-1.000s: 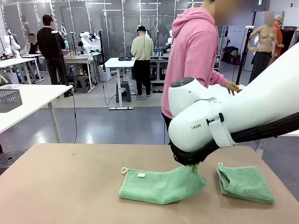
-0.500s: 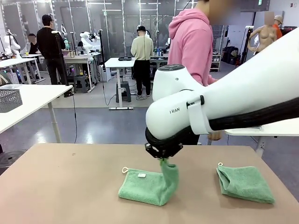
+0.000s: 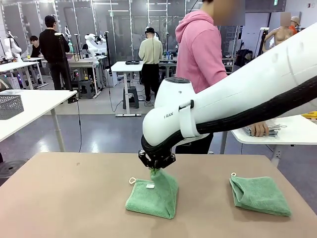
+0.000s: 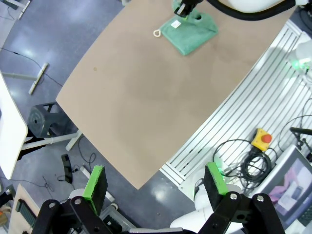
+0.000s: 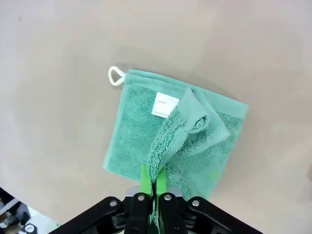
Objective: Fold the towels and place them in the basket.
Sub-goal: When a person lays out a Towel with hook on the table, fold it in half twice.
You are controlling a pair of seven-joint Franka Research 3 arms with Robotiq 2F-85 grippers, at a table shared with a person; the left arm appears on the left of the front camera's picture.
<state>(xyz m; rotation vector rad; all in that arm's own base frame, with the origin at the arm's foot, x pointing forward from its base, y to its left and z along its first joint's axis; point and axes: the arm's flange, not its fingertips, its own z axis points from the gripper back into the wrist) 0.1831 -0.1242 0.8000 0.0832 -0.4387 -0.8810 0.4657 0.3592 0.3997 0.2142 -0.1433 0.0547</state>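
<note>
A person in a pink hoodie (image 3: 200,49) stands at the far side of the brown bench (image 3: 64,198), turned toward a white side table (image 3: 292,131). On another white table (image 3: 29,106) at the left sits a pale grey mesh basket (image 3: 10,105). From the left wrist, a yellow box with a red button (image 4: 262,139) lies on the white slatted platform beside coiled black cables (image 4: 239,158)

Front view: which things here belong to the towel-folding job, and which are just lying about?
Job:
- middle towel, edge pinched by the shut right gripper, mid-fold
- folded towel at the table's right
- left gripper, open, off the table

Lying about:
- pale mesh basket on another table
</note>
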